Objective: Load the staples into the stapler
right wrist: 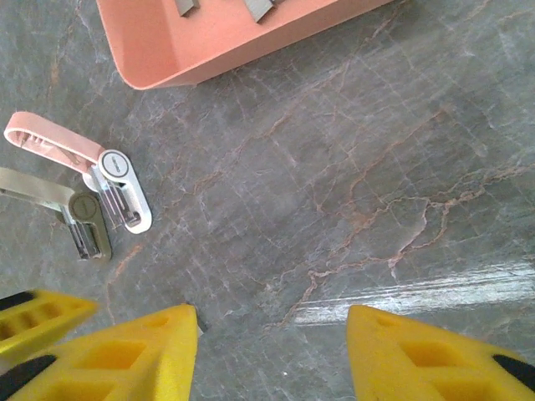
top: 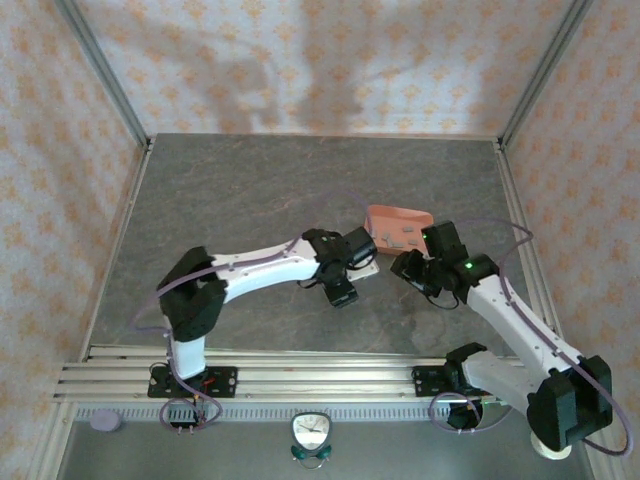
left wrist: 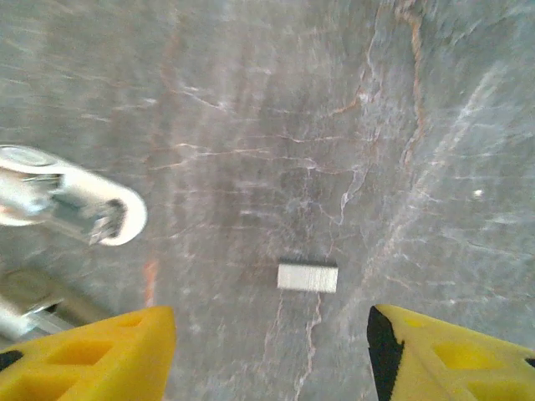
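From above, the left gripper [top: 342, 291] and the right gripper [top: 408, 268] stand close together mid-table, tips facing each other. The salmon-pink tray [top: 397, 218] sits just beyond them.

At the left wrist, one staple strip [left wrist: 308, 276] lies flat on the grey table [left wrist: 276, 109], just ahead of the gap between the yellow fingers [left wrist: 109, 355], touching neither. The jaws stand wide apart and hold nothing. The metal end of the stapler [left wrist: 79, 207] lies ahead, off to the picture's left.

At the right wrist, that gripper's jaws are also spread, empty, over bare table. The stapler lies swung open, ahead and to the picture's left of the fingers [right wrist: 426, 355], well apart from them. Farther ahead, the tray holds more staples [right wrist: 257, 7] at the frame's top edge.
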